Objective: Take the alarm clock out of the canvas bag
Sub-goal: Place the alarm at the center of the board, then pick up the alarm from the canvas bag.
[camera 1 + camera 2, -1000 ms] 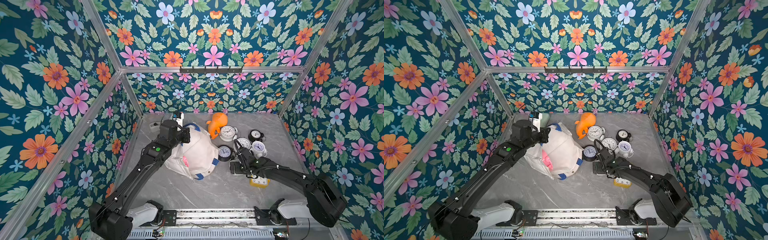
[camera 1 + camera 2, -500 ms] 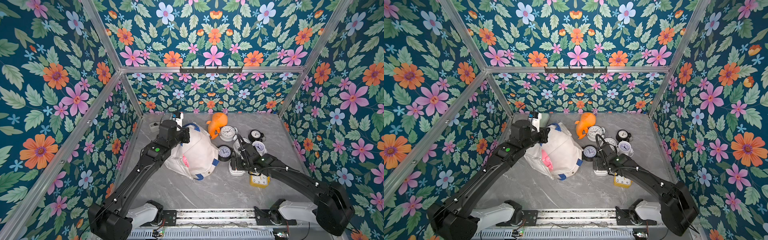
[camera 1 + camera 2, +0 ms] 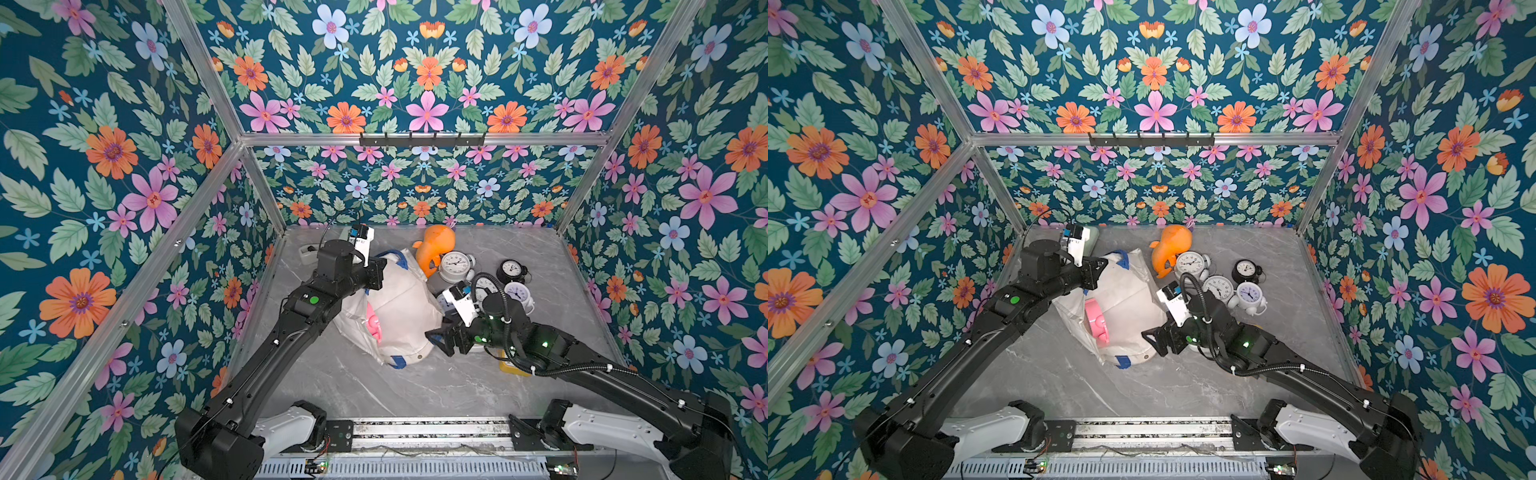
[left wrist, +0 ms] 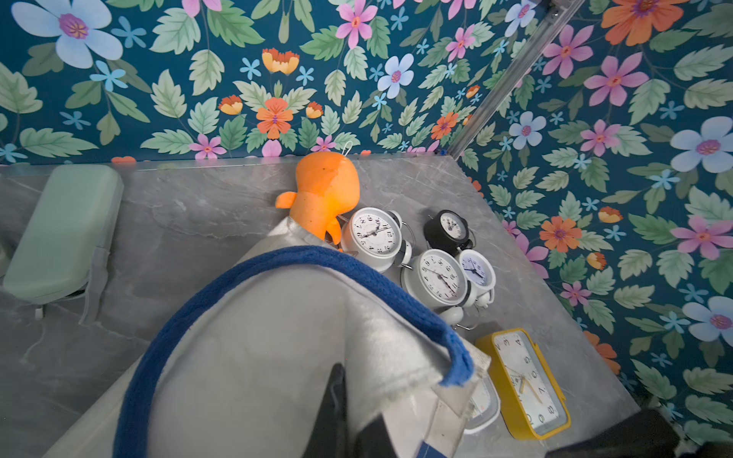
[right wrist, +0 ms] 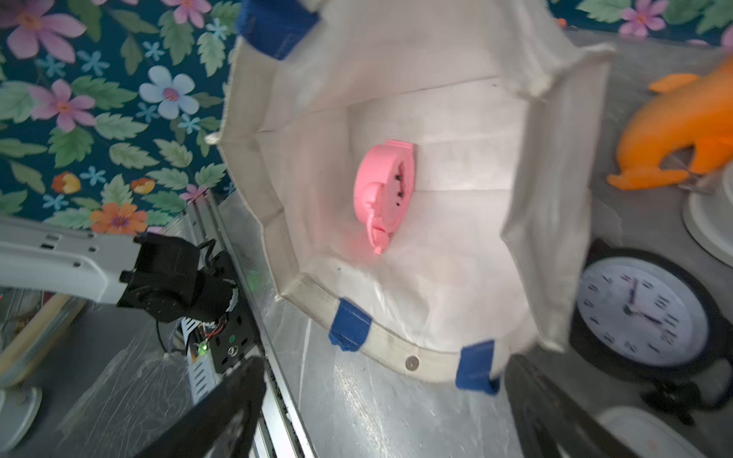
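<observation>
- Right wrist view: the pink alarm clock (image 5: 384, 194) lies deep inside the canvas bag (image 5: 436, 99), resting on its lower wall, well in from the rim (it looks tipped on its side).
- My right fingers (image 5: 222, 408) stand wide apart and empty, just outside the bag's mouth. Going in, one could snag the rim or a blue patch (image 5: 349, 323) and shove the whole bag across the desk (image 5: 357, 416).
- My left fingers (image 4: 337, 404) are clamped together on the bag's edge by the blue strap (image 4: 277, 257), holding the mouth up. If that cloth slips, the mouth sags over the clock.
- The clock looks smooth and rounded, so a shallow pinch could grab loose cloth with it, or squirt it deeper.
- Other clocks (image 3: 455, 266) and an orange toy (image 3: 434, 249) crowd in beside my right arm, and a wide swing coming out could knock them.
</observation>
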